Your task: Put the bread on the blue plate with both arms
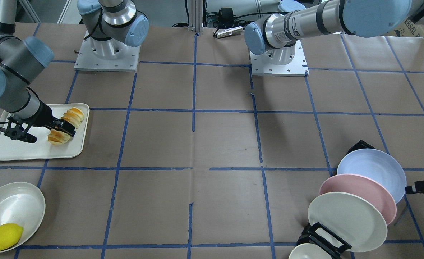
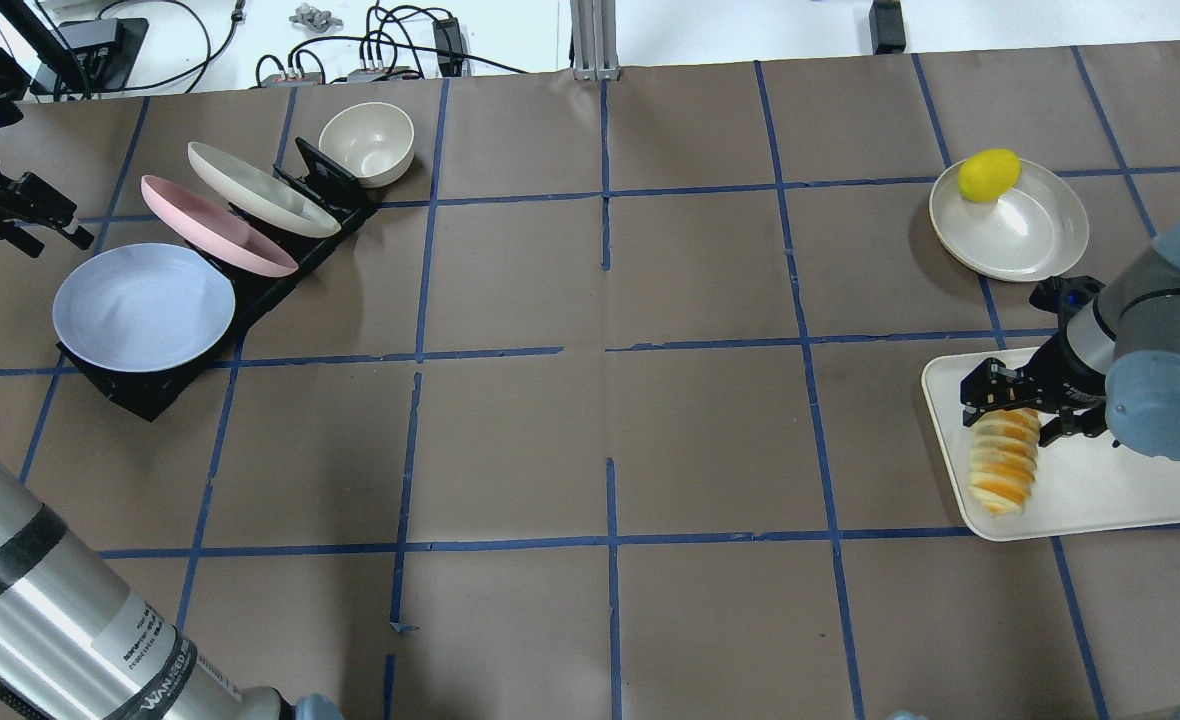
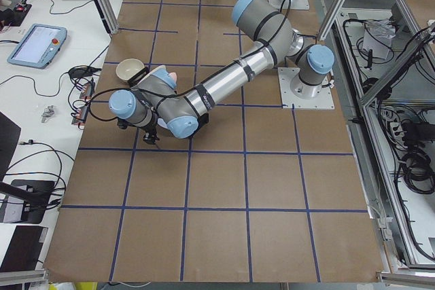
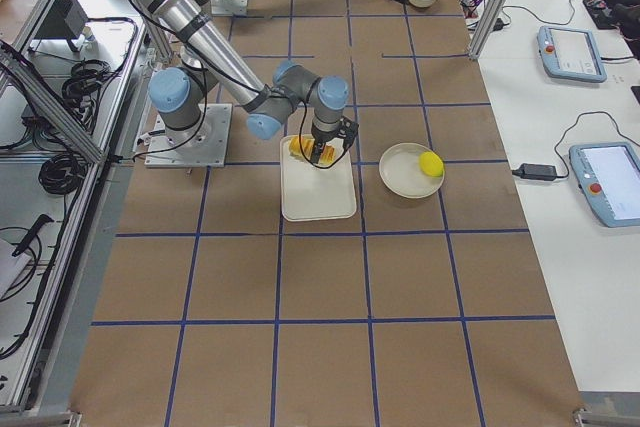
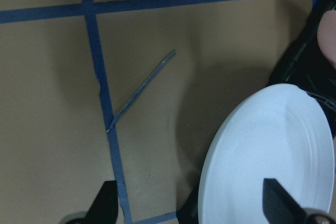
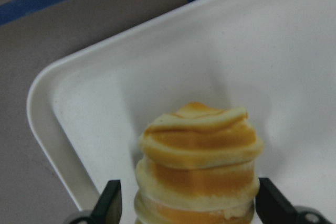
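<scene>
The bread [image 2: 1002, 470], a ridged loaf with orange and cream stripes, lies on a cream tray [image 2: 1130, 500] at the table's right. My right gripper [image 2: 1012, 412] is open and straddles the loaf's middle. In the right wrist view one fingertip stands on each side of the bread [image 6: 199, 166]. The blue plate [image 2: 145, 308] leans at the front of a black rack at the far left. My left gripper [image 2: 55, 235] is open and empty, just beyond the plate's rim. The left wrist view shows the plate [image 5: 268, 156] under one fingertip.
A pink plate [image 2: 215, 225] and a cream plate [image 2: 260, 190] stand in the same rack [image 2: 280, 285], with a cream bowl [image 2: 367, 143] behind. A yellow lemon [image 2: 988, 173] sits in a cream dish [image 2: 1035, 235] beyond the tray.
</scene>
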You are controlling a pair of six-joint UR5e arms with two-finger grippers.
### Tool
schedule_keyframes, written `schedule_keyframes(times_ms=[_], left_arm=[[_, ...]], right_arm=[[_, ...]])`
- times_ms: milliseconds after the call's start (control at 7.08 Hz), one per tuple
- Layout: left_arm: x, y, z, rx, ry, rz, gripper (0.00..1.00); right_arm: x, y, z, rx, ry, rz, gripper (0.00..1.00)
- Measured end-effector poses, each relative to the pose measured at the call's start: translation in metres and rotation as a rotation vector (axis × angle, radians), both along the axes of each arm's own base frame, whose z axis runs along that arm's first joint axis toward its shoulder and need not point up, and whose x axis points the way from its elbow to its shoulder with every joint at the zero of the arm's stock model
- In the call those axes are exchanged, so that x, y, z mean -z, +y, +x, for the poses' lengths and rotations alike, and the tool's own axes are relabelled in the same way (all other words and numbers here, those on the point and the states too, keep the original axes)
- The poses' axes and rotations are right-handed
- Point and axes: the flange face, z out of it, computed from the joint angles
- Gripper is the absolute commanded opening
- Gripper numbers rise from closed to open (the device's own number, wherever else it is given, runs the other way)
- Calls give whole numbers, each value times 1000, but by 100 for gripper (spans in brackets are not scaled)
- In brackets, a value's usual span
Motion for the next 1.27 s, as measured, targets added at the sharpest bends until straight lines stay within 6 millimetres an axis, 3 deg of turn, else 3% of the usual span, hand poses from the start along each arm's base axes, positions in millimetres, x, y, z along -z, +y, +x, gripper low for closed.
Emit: schedule_keyframes(times_ms=[141, 282, 424, 706, 988, 1271], left_arm=[[17, 5, -2, -6, 25, 27, 78], [29, 11, -4, -9, 41, 51, 55], [34, 15, -7, -11, 54, 73, 38], [31, 19, -11, -13, 77, 109, 15], [27, 20, -11, -13, 79, 113, 11], [12, 18, -8, -13, 69, 102, 11]], right_arm=[[5, 5, 3, 3, -1, -4, 9], [6, 7, 5, 3, -5, -10, 2], [6, 7, 6, -5, -6, -15, 2], [0, 4, 7, -23, -2, -30, 2], [-31, 5, 8, -30, 9, -51, 2], [-111, 19, 16, -40, 9, -44, 2]])
